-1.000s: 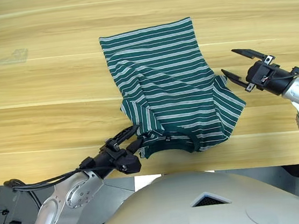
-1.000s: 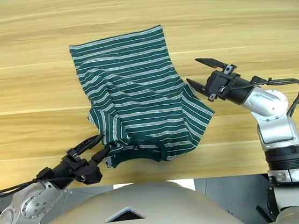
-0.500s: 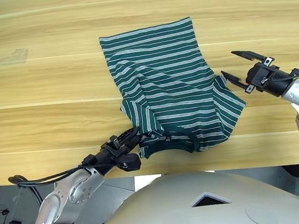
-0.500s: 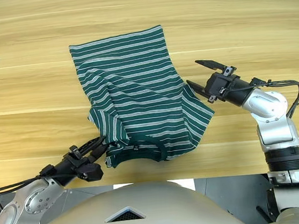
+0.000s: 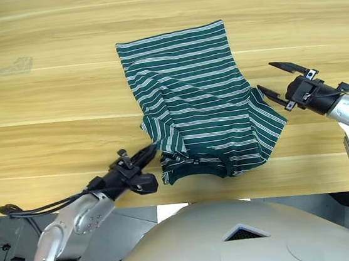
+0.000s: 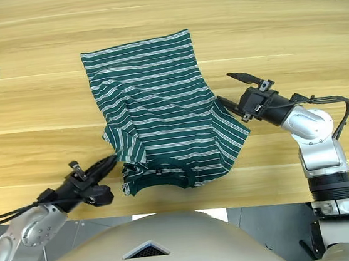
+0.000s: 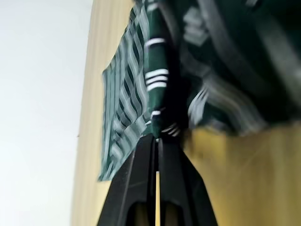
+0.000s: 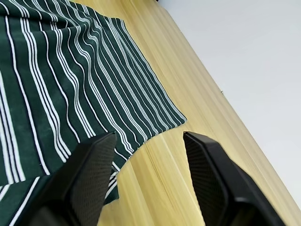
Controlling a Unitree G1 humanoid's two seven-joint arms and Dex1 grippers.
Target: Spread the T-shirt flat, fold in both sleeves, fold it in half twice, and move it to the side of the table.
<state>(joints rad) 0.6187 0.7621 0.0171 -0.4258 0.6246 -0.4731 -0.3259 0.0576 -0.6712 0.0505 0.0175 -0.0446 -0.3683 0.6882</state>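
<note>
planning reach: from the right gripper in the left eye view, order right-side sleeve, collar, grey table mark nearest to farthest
1. right-side sleeve, just beside the right gripper
2. collar, by the near edge of the table
3. grey mark, far left

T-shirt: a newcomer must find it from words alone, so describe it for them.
On the wooden table, look near the front edge, at the middle. The T-shirt lies there mostly flat, collar toward the robot: dark green with thin white stripes, the only cloth on the wood.

One T-shirt, one table and two sets of jaws, left and right.
</note>
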